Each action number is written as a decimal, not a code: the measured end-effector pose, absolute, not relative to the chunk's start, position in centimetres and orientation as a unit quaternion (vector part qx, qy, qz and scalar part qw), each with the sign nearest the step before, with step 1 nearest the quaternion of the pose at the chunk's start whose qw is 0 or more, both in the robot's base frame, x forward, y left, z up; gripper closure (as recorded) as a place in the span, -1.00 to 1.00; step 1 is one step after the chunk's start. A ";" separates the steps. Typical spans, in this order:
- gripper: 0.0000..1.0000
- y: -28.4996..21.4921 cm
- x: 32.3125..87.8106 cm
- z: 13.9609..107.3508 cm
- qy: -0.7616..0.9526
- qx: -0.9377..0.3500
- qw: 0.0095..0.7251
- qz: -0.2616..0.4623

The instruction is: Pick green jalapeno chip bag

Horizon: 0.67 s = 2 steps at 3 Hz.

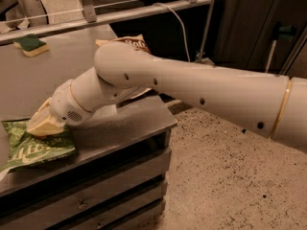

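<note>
The green jalapeno chip bag [36,150] lies at the front left of the grey table [124,121], crumpled and tilted, with its lower end hanging toward the table's front edge. My gripper [41,124] sits on the bag's upper end, its cream fingers closed on the bag's face, below the top edge. The white arm reaches in from the right across the table.
A brown-and-cream chip bag [130,42] lies behind the arm, partly hidden by it. A green-and-yellow sponge [29,44] sits at the back left. A metal rail [120,12] runs along the far edge. Drawers [96,190] sit below the tabletop, with speckled floor [216,176] to the right.
</note>
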State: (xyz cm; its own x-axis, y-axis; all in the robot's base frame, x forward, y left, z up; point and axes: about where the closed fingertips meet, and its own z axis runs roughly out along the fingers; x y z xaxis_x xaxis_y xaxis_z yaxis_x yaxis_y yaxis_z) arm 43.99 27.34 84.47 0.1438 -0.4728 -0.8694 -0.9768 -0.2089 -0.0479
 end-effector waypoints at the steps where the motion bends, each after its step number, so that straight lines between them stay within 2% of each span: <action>1: 1.00 27.3 44.0 84.5 0.534 -0.679 0.333 0.379; 2: 1.00 27.8 45.4 88.4 0.511 -0.678 0.361 0.386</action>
